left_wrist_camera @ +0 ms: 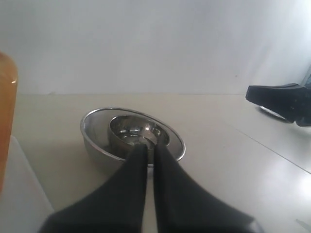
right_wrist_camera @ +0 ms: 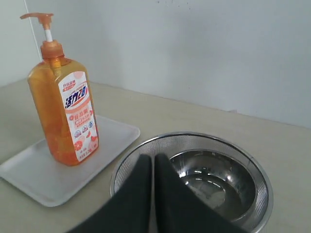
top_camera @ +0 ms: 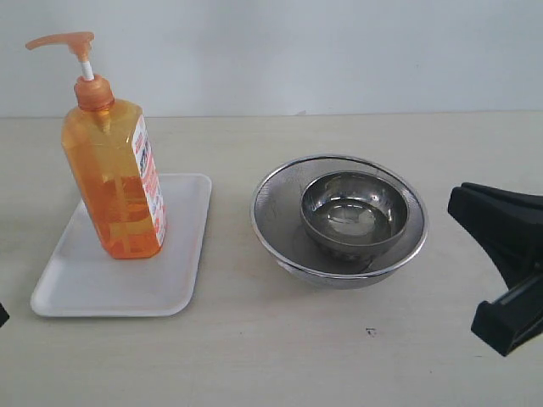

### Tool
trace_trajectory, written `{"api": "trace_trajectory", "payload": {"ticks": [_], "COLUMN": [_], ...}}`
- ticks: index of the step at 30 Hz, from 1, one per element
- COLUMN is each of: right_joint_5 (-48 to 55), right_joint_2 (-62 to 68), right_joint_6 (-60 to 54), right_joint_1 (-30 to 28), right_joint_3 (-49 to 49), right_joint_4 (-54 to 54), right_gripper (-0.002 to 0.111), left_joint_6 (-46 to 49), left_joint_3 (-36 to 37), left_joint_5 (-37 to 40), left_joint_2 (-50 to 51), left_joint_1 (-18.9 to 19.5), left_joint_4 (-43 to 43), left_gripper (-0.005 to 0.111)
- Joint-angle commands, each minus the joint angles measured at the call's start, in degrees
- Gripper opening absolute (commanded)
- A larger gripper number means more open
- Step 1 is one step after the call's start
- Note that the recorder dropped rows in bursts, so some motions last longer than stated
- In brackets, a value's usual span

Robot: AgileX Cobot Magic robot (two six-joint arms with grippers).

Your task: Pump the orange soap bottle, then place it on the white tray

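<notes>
The orange soap bottle (top_camera: 114, 178) stands upright on the white tray (top_camera: 93, 284) at the left of the table, pump head raised. It also shows in the right wrist view as the orange soap bottle (right_wrist_camera: 63, 114) on the tray (right_wrist_camera: 109, 141), and only as an orange edge (left_wrist_camera: 6, 111) in the left wrist view. My right gripper (top_camera: 458, 202) hangs at the right edge, shut and empty, well away from the bottle; its fingers (right_wrist_camera: 141, 170) point at the bowls. My left gripper (left_wrist_camera: 150, 148) is shut with nothing between its fingers, well above the table.
A wire-mesh steel bowl (top_camera: 280, 216) with a smaller steel bowl (top_camera: 356, 212) nested in it sits in the middle of the table, between the tray and the right gripper. A white wall runs along the back.
</notes>
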Motion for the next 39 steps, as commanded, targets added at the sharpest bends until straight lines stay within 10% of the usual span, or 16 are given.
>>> {"api": "trace_trajectory", "payload": {"ticks": [1,32,39], "right_joint_5": [3.29,8.57,8.56], "right_joint_2": [-0.35,-0.35,-0.35], "right_joint_6": [-0.42,-0.14,-0.36], "right_joint_1": [-0.08,-0.08,-0.08], "right_joint_3": [0.21,0.21,0.21], "right_joint_4": [0.07,0.07,0.07], "right_gripper": [0.0,0.0,0.0], "left_joint_6": [4.23,4.23,11.2], "left_joint_3": [0.56,1.0,1.0], "left_joint_5": [0.91,-7.63,2.53], "left_joint_2": [-0.42,-0.69,-5.42], "left_joint_1": [0.03,0.03,0.03], "left_joint_4": [-4.83,-4.7,-13.28], "left_gripper": [0.005,0.005,0.005]}}
